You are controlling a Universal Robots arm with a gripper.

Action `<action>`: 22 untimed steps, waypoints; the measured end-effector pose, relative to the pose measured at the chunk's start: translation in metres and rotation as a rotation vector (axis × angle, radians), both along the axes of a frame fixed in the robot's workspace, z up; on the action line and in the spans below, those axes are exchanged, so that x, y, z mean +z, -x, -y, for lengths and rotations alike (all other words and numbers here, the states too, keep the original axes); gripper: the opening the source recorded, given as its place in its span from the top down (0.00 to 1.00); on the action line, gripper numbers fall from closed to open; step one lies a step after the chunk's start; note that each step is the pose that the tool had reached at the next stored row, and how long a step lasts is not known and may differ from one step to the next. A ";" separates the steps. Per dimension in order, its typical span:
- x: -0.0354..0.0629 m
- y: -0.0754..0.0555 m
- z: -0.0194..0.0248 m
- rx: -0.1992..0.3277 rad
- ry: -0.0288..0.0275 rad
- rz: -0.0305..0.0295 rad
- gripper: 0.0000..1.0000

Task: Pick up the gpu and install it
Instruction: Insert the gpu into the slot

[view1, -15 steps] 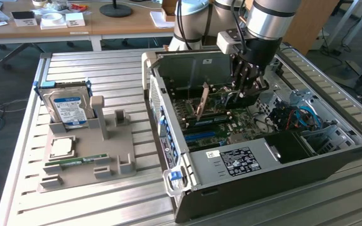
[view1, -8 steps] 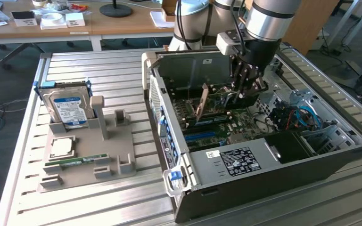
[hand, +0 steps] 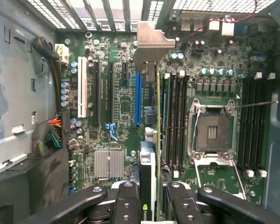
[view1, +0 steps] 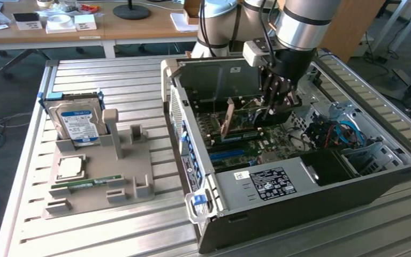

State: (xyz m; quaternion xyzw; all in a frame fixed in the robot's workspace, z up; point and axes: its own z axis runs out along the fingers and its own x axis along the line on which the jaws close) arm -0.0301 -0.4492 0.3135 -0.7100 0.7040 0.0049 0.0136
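My tool (hand: 151, 198) is black. The gpu (hand: 157, 135) in it shows a thin yellow-green edge, a silver-grey bracket and a small green logo on black; in the exterior view its face is tan-brown. The motherboard (hand: 126, 112) is dark green, with one blue slot (hand: 138, 98), one white slot (hand: 82, 88) and a ribbed silver heatsink (hand: 108, 164). The hard drive (view1: 79, 124) carries a blue-and-white label. The bench (view1: 120, 80) is pale grey metal, striped with grooves.
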 end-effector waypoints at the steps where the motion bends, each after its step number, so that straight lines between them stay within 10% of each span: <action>1: -0.0008 0.001 0.0001 0.000 0.0000 0.0000 0.73; 22: -0.0037 0.001 0.0001 0.000 0.0001 0.0000 0.73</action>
